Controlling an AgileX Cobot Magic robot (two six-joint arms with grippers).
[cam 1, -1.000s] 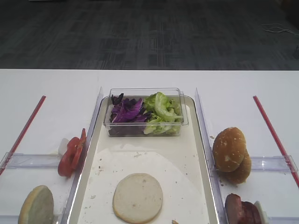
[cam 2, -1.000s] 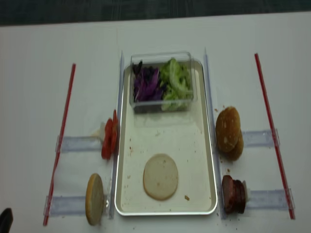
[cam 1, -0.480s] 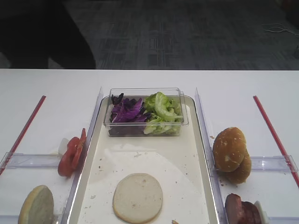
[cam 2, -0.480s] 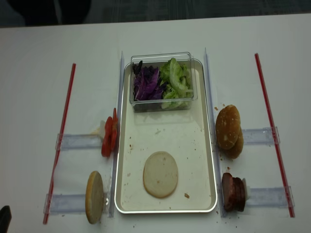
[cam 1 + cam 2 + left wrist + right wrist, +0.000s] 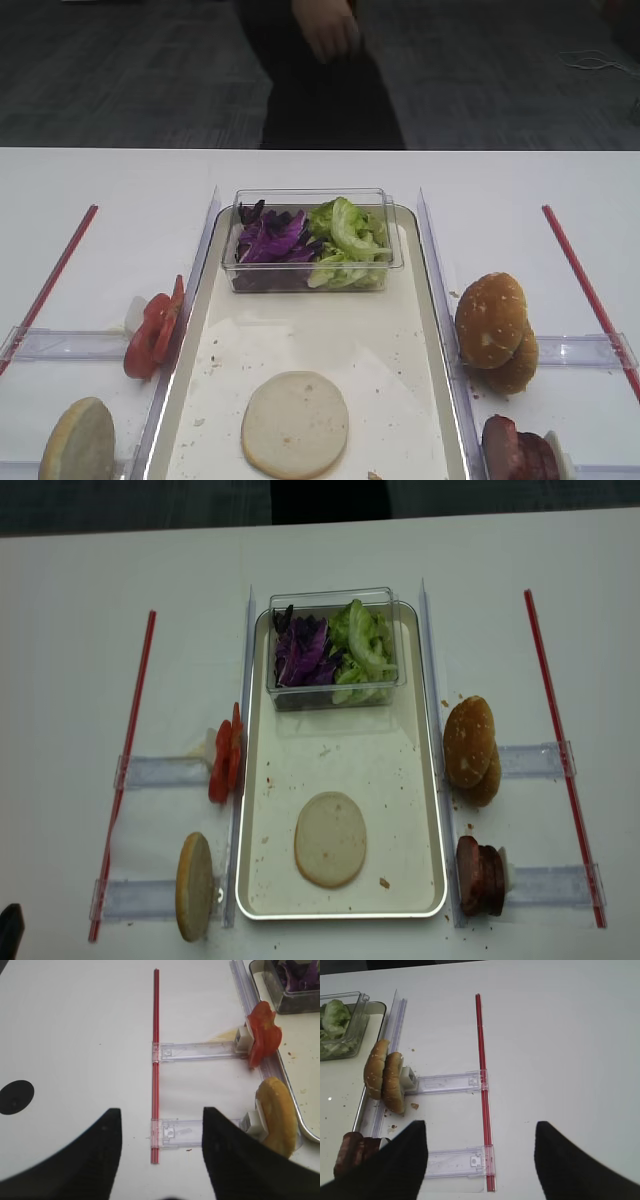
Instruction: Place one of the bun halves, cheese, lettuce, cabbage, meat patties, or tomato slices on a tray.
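A plain bun half (image 5: 295, 424) lies cut face up on the cream tray (image 5: 330, 320), also seen from above (image 5: 330, 839). Another bun half (image 5: 276, 1115) stands on edge left of the tray, with tomato slices (image 5: 262, 1035) behind it. Lettuce (image 5: 345, 240) and purple cabbage (image 5: 270, 240) fill a clear tub. Meat patties (image 5: 352, 1152) stand right of the tray. No cheese shows. My left gripper (image 5: 161, 1110) hovers open and empty over the table left of the tray. On the other side my right gripper (image 5: 480, 1123) is open and empty too.
Speckled buns (image 5: 385, 1080) lean in a clear rail right of the tray. Red strips (image 5: 135, 750) (image 5: 560, 750) run along both sides, crossed by clear plastic rails (image 5: 195, 1051). A person in dark clothes (image 5: 320, 70) stands behind the far table edge.
A dark-clothed person has moved from the far left to the middle behind the table. The food has not moved. The left gripper's tip sits in the same place at the realsense view's bottom-left corner.
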